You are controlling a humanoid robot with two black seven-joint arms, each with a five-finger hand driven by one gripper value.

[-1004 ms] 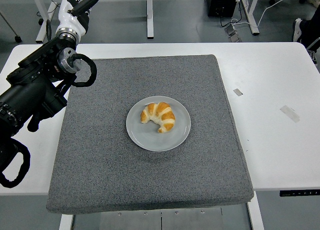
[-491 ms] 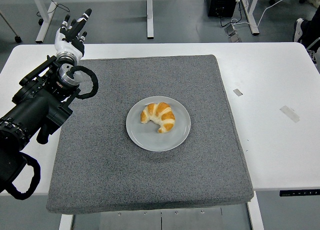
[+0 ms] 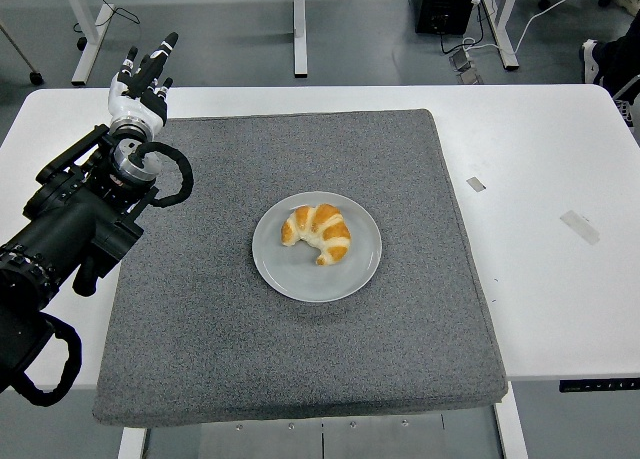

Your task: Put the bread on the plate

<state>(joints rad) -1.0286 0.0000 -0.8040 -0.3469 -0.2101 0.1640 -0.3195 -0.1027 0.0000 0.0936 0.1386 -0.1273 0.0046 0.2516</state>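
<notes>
One curved, golden bread [image 3: 317,233] lies on one round grey plate [image 3: 290,269]; the left hand [image 3: 140,79], far left of the plate, is spread and empty.

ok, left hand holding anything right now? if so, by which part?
Nothing is held. The left hand is up at the table's far left, fingers spread and empty. The croissant lies on the plate, untouched.

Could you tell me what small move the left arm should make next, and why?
Probably just draw the left hand back toward the table's left edge and rest. The bread already lies on the plate, the fingers are spread and hold nothing, and the hand is well clear of both, so nothing seems left to do.
</notes>
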